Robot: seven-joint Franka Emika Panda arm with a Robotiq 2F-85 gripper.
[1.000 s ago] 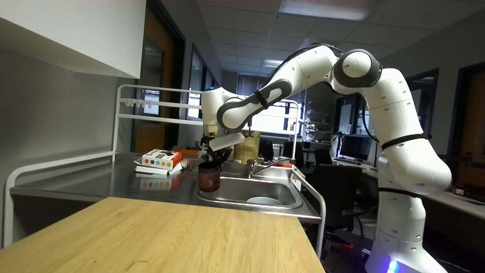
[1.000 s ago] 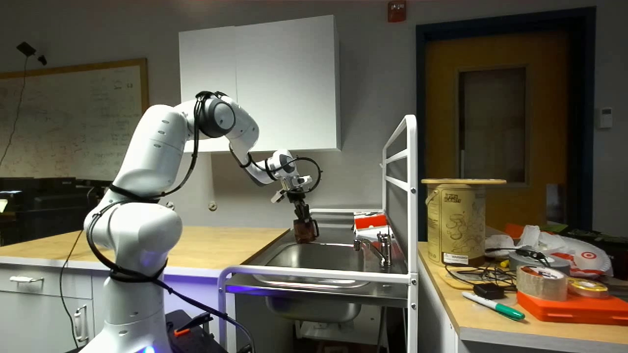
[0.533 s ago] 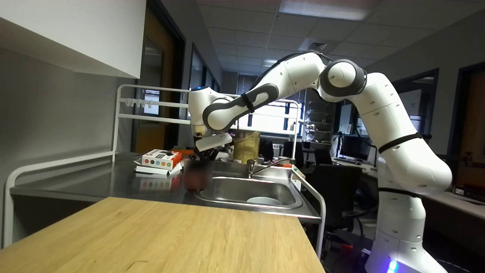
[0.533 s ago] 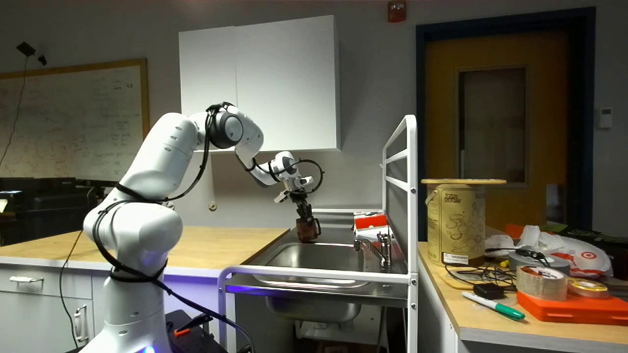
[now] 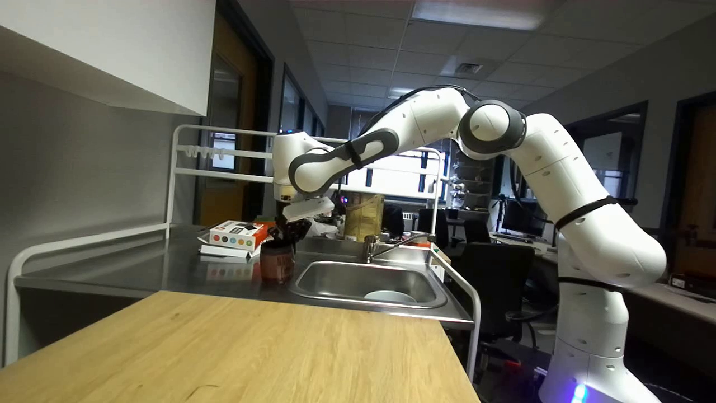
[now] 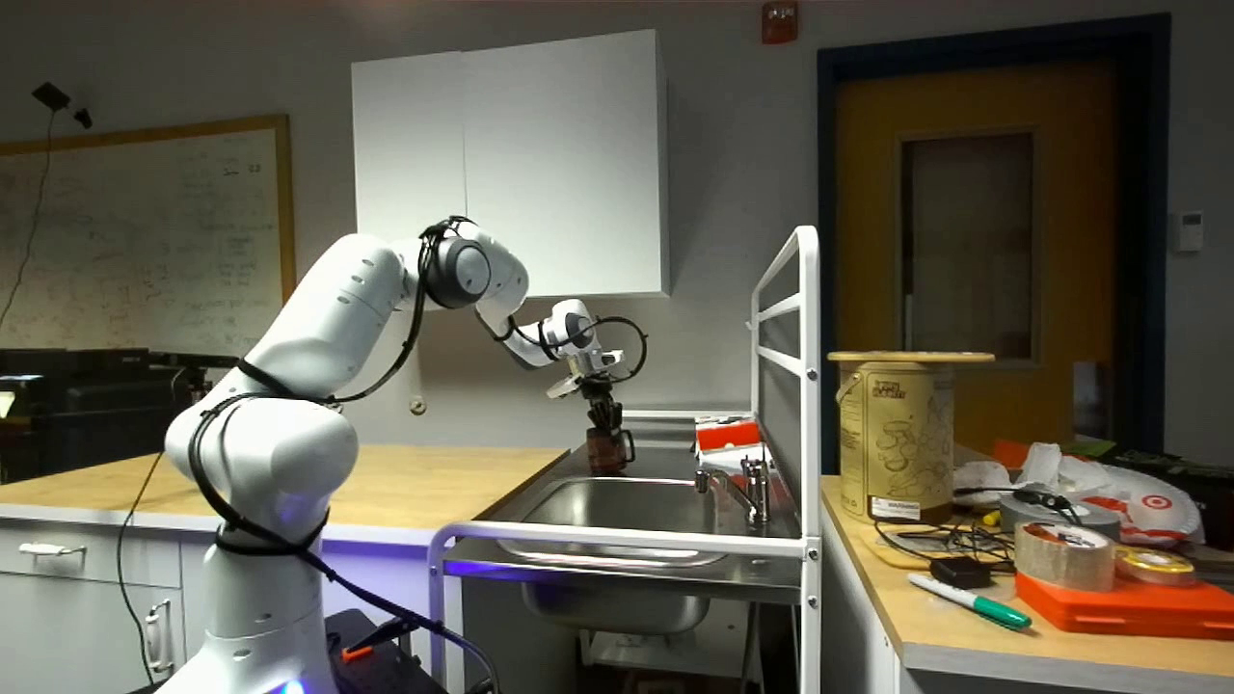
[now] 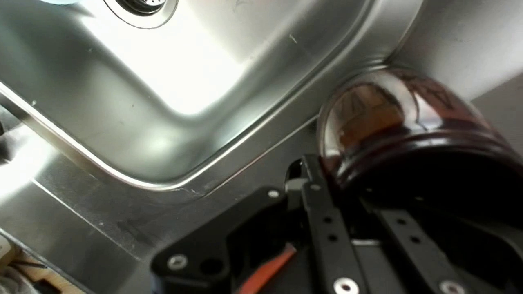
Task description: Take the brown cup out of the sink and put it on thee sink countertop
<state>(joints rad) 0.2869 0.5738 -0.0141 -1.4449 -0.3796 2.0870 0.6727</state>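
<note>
The dark reddish-brown cup point(image 5: 277, 263) stands in my gripper point(image 5: 288, 230), just beside the sink point(image 5: 335, 280), on the grey sink countertop point(image 5: 134, 268). In an exterior view the cup point(image 6: 606, 451) is nearly upright under the gripper point(image 6: 604, 414), its handle facing the faucet side. In the wrist view the cup point(image 7: 402, 116) is at the right, past the rim of the sink point(image 7: 163, 185); my gripper point(image 7: 347, 183) is shut on its wall, one finger outside and the other in its dark mouth. Its bottom rests on the countertop.
A white-and-orange box point(image 5: 235, 235) stands on the countertop behind the cup. The faucet point(image 6: 757, 492) is at the sink's back edge. A white tubular rack point(image 6: 805, 386) rises behind. A wooden tabletop point(image 5: 268, 347) borders the front. A pale round dish point(image 5: 390, 296) lies in the sink.
The gripper and the held cup have moved away from the sink basin, leftward in an exterior view, onto the countertop side. The arm has stretched out and lowered a little.
</note>
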